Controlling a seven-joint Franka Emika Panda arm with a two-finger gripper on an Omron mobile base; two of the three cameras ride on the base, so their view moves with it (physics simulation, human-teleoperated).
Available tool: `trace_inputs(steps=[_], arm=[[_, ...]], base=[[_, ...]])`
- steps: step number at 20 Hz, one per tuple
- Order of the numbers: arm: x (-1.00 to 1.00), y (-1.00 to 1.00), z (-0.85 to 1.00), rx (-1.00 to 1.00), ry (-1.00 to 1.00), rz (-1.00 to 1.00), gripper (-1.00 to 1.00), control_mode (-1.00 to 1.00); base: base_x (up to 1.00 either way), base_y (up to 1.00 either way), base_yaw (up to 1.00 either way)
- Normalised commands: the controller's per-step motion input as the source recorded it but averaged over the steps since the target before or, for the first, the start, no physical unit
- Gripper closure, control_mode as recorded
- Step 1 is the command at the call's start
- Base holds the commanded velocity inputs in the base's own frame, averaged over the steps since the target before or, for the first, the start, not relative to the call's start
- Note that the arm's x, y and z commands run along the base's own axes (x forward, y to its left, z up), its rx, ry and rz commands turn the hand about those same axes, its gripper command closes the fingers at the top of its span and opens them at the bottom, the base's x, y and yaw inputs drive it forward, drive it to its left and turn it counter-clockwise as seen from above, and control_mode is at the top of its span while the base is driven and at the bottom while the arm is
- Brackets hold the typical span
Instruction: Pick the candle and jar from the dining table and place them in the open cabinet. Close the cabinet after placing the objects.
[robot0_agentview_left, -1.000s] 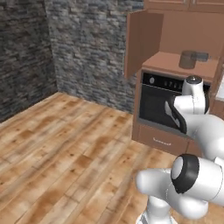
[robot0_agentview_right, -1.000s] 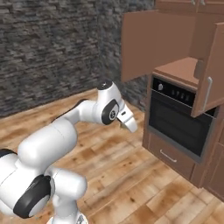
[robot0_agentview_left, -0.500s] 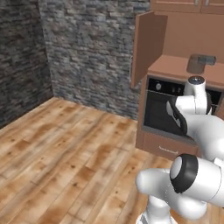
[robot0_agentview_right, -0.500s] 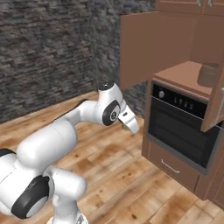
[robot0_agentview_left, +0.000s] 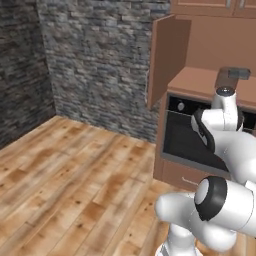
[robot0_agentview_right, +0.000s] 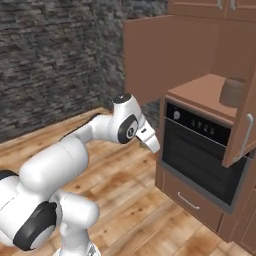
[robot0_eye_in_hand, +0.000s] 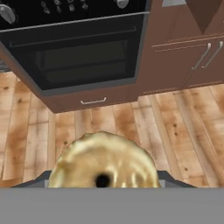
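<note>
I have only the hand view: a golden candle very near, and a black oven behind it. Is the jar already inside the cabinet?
Observer: Yes. In the right base view the jar stands inside the cabinet, on the shelf just above the oven.
Operator: Good. Are both doors of the cabinet open?
Observer: Yes. The left door and the right door both stand swung out.

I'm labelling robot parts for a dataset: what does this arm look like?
The arm is glossy white, built of rounded, bulbous segments joined by dark black bands and caps at the joints. The wrist tapers to a small white hand. No cables or markings show.
</note>
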Motion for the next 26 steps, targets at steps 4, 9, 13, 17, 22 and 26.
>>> trace_inputs(steps=[4, 9, 13, 17, 22, 26], arm=[[0.00, 0.00, 0.00, 0.00, 0.00, 0.00, 1.00, 1.00], [0.00, 0.00, 0.00, 0.00, 0.00, 0.00, 1.00, 1.00], [0.00, 0.00, 0.00, 0.00, 0.00, 0.00, 1.00, 1.00], [0.00, 0.00, 0.00, 0.00, 0.00, 0.00, 1.00, 1.00], [0.00, 0.00, 0.00, 0.00, 0.00, 0.00, 1.00, 1.00], [0.00, 0.00, 0.00, 0.00, 0.00, 0.00, 1.00, 1.00]], base=[[0.50, -0.50, -0.01], [0.41, -0.73, 0.00], [0.32, -0.40, -0.02], [0.30, -0.06, -0.11], [0.23, 0.00, -0.22], [0.21, 0.07, -0.34]])
